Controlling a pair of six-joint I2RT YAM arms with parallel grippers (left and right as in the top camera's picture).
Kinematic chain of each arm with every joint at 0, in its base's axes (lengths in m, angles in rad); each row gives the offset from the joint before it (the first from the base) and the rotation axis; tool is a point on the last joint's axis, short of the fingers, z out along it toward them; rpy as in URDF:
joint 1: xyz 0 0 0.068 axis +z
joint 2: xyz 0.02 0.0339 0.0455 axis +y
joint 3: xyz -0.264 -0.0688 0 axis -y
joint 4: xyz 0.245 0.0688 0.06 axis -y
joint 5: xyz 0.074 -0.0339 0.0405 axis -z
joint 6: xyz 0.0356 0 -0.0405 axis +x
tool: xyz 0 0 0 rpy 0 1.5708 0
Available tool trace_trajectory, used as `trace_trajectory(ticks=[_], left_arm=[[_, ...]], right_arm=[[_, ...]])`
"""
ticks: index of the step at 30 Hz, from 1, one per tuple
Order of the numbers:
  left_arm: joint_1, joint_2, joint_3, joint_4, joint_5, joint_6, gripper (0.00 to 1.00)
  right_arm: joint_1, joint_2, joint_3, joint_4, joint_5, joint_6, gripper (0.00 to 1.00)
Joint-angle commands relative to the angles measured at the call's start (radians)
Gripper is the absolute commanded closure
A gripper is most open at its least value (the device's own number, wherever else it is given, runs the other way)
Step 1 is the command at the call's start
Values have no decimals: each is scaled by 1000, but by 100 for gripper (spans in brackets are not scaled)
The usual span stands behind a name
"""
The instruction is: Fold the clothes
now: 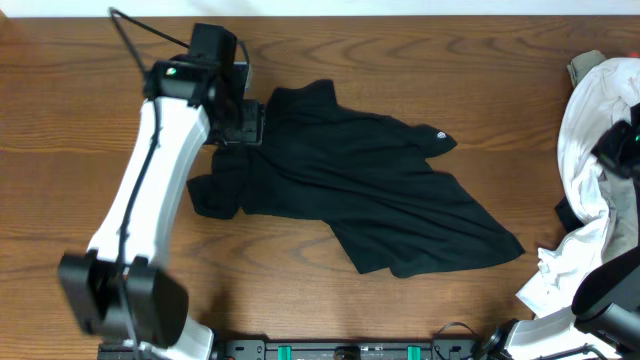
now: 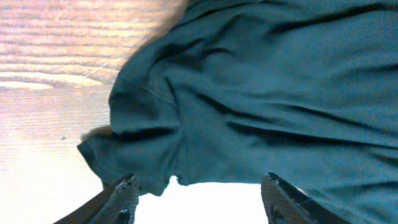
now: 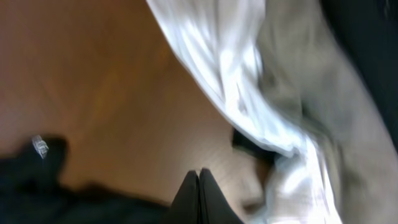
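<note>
The black shirt (image 1: 370, 195) lies crumpled across the middle of the wooden table, with a small white logo (image 1: 441, 134) near its right upper edge. My left gripper (image 1: 243, 122) is at the shirt's upper left edge. In the left wrist view the shirt (image 2: 261, 99) fills most of the frame, and the gripper's fingers (image 2: 199, 190) are open, apart, just short of the fabric edge. My right gripper (image 3: 199, 180) is shut and empty at the far right (image 1: 620, 150), above the edge of a white garment. A dark corner of the shirt (image 3: 37, 180) shows in the right wrist view.
A heap of white and pale clothes (image 1: 590, 130) lies at the table's right edge, also in the right wrist view (image 3: 249, 81). More white cloth (image 1: 560, 270) lies at the front right. Bare wood (image 1: 400, 60) shows behind the shirt.
</note>
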Motion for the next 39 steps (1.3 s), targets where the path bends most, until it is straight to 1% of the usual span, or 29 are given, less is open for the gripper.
trace_trajectory(ticks=[1, 3, 6, 10, 18, 22, 28, 32, 34, 39], left_arm=[[2, -113, 2, -22, 40, -2, 29], [2, -163, 2, -30, 40, -2, 27], [2, -227, 2, -32, 40, -2, 26], [2, -287, 2, -32, 40, -2, 27], [2, -318, 2, -44, 41, -3, 27], [2, -318, 2, -53, 41, -18, 26], [2, -318, 2, -54, 41, -31, 26], [2, -318, 2, -55, 41, -37, 26], [2, -318, 2, -55, 41, -37, 26], [2, -318, 2, -55, 41, -37, 26]], right_arm=[[-32, 3, 7, 110, -31, 42, 99], [-64, 13, 7, 210, -13, 56, 99], [-108, 42, 7, 317, 66, 137, 98], [-167, 130, 7, 431, 74, 159, 99], [-250, 380, 8, 674, 66, 160, 99], [-274, 473, 8, 746, 29, 171, 99], [-241, 607, 8, 817, -163, 196, 99], [-172, 694, 8, 830, -257, 195, 99], [-131, 717, 8, 836, -289, 192, 99], [-33, 717, 12, 808, -304, 111, 99]])
